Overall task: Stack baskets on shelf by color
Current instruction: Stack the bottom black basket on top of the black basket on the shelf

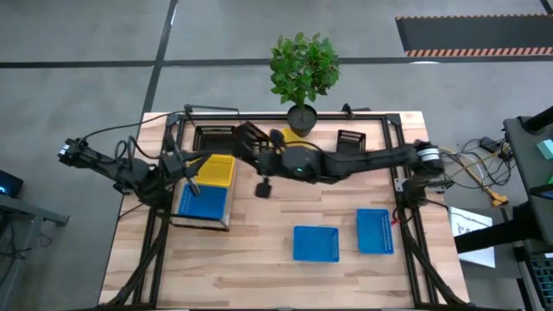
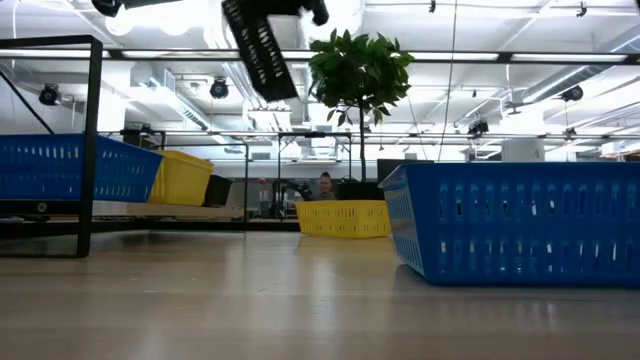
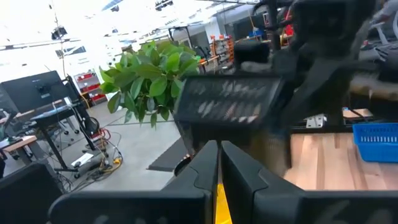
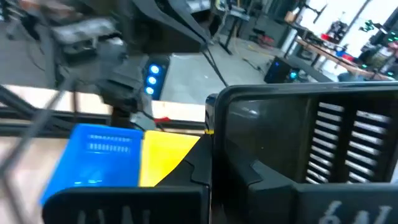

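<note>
Three baskets sit on the shelf so far; most of the sorting is still ahead of me.

On the light wooden shelf [image 1: 200, 221] at centre left of the high view I see a black mesh basket, a yellow mesh basket [image 1: 215, 170] and a blue mesh basket [image 1: 201, 202]. My right gripper [image 1: 259, 145] is clamped on a black mesh basket [image 2: 258, 45] held in the air, up top centre. My left gripper [image 1: 188, 172] is closed, empty, over the shelf. Two blue baskets [image 1: 314, 243] lie lower right, others along the back.
</note>
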Available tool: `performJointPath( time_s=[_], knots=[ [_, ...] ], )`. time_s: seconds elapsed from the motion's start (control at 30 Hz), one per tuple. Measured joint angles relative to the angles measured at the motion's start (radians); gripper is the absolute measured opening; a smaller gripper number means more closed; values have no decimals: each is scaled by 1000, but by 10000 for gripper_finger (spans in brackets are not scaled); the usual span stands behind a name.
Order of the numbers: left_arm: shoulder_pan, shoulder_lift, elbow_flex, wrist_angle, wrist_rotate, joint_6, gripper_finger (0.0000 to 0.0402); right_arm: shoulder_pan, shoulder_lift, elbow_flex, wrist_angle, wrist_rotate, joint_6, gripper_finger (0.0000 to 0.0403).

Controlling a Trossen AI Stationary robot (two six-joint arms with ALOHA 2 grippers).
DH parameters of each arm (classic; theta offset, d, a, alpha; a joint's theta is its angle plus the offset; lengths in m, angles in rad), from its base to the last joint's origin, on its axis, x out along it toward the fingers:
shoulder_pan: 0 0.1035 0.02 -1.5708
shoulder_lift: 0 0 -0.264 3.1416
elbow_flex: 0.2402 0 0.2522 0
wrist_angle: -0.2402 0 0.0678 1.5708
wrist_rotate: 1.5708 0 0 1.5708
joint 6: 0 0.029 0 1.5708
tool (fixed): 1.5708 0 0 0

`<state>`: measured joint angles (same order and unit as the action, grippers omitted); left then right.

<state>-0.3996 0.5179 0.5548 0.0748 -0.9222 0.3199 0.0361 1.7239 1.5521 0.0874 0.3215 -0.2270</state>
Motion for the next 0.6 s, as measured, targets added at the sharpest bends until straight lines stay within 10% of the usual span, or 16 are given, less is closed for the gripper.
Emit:
performJointPath(
  time_s=[0.6],
  knots=[
    [-1, -90, -16, -6, -1, -53, 3, -153, 367, 359, -7, -37, -8, 8]
  ],
)
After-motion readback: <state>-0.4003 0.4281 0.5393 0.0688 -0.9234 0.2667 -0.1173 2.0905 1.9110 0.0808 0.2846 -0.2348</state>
